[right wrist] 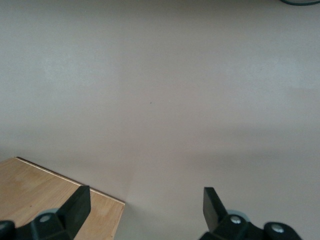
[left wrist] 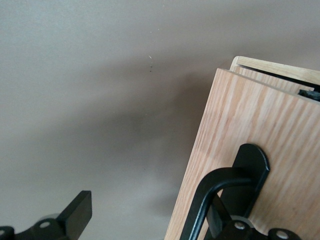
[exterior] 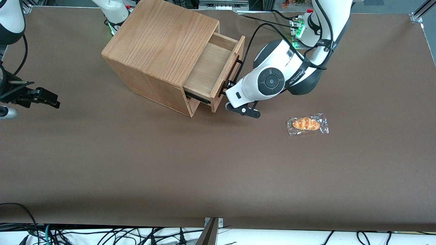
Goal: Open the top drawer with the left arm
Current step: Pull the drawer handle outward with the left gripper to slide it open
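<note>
The top drawer (exterior: 208,69) of the oak cabinet (exterior: 160,37) stands pulled partway out, its bare wooden floor showing. Its black bar handle (exterior: 235,69) runs across the drawer front (left wrist: 255,125). The left arm's white wrist (exterior: 269,81) hangs just in front of the drawer. My gripper (exterior: 227,97) is at the end of the handle nearest the front camera, and it is open. One finger (left wrist: 220,220) sits between the handle (left wrist: 215,190) and the drawer front. The other finger (left wrist: 75,215) hangs over the bare table past the drawer's edge.
A bread roll in a clear wrapper (exterior: 307,124) lies on the brown table (exterior: 204,170), nearer the front camera than the wrist and toward the working arm's end. The arm's black cable (exterior: 259,30) loops above the table beside the drawer.
</note>
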`<act>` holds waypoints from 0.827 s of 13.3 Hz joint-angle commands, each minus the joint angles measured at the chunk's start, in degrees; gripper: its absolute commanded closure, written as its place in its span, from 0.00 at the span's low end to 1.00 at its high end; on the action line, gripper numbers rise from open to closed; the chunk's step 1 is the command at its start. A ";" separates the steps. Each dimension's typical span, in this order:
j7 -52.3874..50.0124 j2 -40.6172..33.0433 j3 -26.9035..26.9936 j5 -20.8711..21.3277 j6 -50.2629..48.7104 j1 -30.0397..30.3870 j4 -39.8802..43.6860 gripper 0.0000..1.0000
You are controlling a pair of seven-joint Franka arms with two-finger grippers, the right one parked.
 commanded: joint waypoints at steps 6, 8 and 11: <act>1.42 -4.09 0.25 0.60 -0.98 3.15 -4.25 0.00; 1.51 -4.70 0.42 0.69 -1.16 3.58 -4.70 0.00; 1.51 -5.32 0.25 2.88 -1.86 3.94 -5.05 0.00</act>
